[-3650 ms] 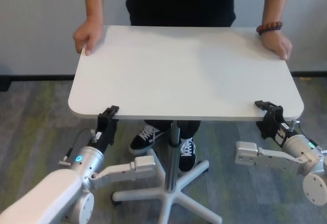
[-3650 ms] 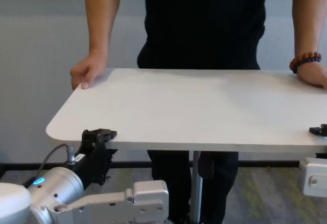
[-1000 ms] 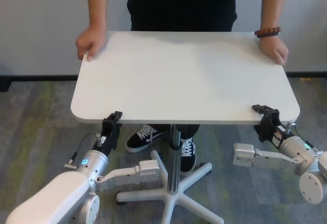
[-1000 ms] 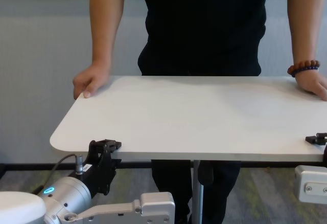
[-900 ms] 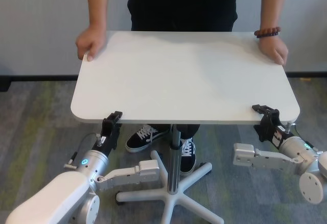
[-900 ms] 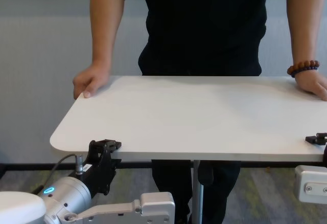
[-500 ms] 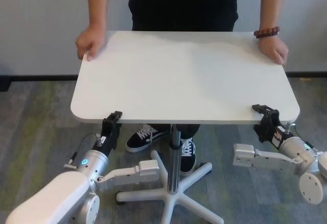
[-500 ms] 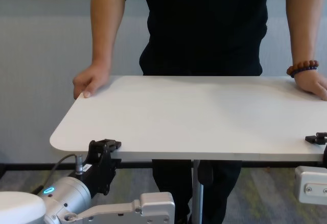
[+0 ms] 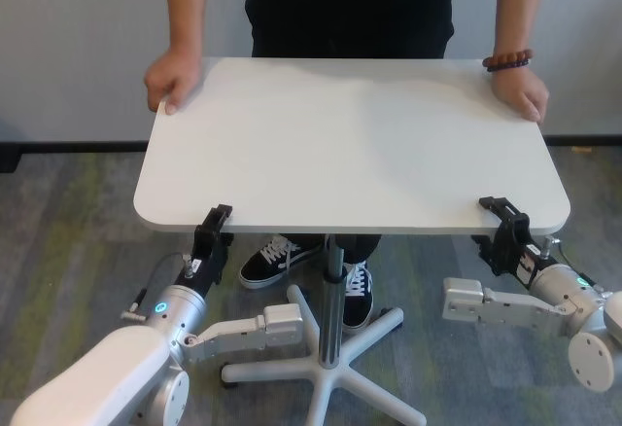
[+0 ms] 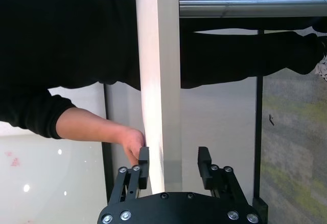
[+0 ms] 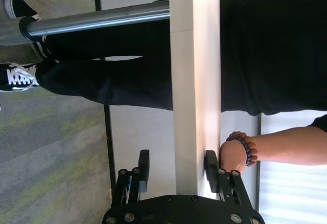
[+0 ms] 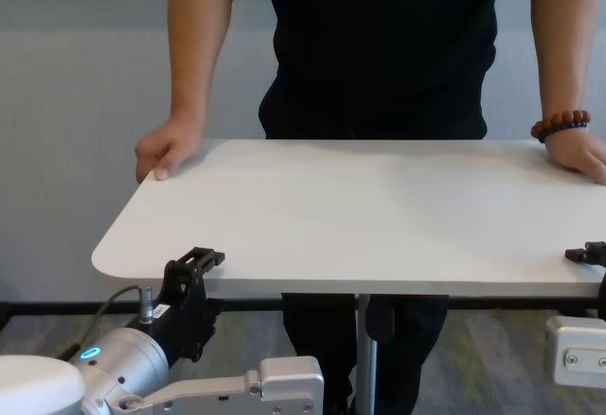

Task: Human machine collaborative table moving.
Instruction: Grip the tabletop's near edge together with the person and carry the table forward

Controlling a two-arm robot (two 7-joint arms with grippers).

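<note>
At seven and five o'clock of the large white rounded tabletop, the black left gripper and right gripper straddle its near edge unclenched, seemingly loosened; the black-shirted person steadies the far corners.

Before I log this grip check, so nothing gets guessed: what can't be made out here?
- The human, face: cut off by the top edge, head and chest views.
- Right gripper: mostly beyond the right edge in the chest view.
- Left gripper, lower finger: hidden under the table in the head view.
</note>
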